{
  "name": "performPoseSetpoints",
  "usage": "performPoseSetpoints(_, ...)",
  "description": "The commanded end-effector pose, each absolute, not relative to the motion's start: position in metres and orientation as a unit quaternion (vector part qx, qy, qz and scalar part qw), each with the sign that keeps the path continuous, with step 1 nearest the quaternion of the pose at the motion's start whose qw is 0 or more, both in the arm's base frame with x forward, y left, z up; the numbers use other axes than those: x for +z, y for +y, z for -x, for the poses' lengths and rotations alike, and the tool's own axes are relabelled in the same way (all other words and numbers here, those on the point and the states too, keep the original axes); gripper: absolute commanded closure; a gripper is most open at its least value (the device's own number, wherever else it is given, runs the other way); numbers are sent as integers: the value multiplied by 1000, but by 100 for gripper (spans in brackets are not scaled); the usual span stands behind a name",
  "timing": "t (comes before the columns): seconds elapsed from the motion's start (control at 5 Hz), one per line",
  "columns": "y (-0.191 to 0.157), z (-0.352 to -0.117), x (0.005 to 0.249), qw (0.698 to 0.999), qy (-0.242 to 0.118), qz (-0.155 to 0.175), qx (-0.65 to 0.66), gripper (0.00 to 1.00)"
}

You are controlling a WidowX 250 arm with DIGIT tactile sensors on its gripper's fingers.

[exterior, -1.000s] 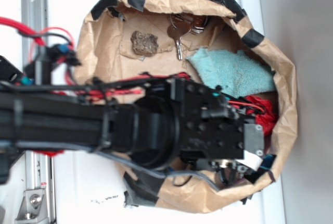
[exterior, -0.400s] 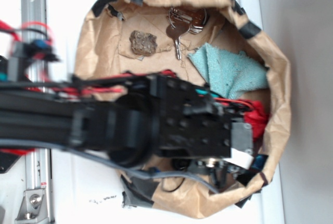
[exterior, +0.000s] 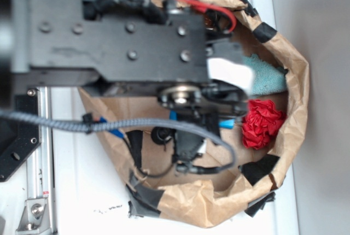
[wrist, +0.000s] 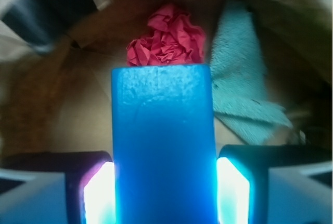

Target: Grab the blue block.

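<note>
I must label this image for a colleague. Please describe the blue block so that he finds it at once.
Look inside the brown paper bag. The blue block stands between the end effector pads, in front of the red paper ball and teal cloth. It alone is smooth, flat-faced and bright blue.

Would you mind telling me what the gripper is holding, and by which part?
The gripper holds the bright blue rectangular block, pinched by its two long side faces.

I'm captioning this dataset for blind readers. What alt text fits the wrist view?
A bright blue block fills the centre, clamped between the two fingers of the gripper at the bottom edge. Behind it lie a crumpled red paper ball and, to the right, a pale teal cloth, all inside a brown paper bag.
</note>
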State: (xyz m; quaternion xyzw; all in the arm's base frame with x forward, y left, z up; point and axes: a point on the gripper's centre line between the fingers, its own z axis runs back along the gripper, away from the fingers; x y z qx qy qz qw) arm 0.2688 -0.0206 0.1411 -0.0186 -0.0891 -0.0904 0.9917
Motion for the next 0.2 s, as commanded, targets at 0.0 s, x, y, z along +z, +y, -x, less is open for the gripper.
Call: performPoseSetpoints(0.0, -35, -263, 211, 989, -123, -23, -74, 100)
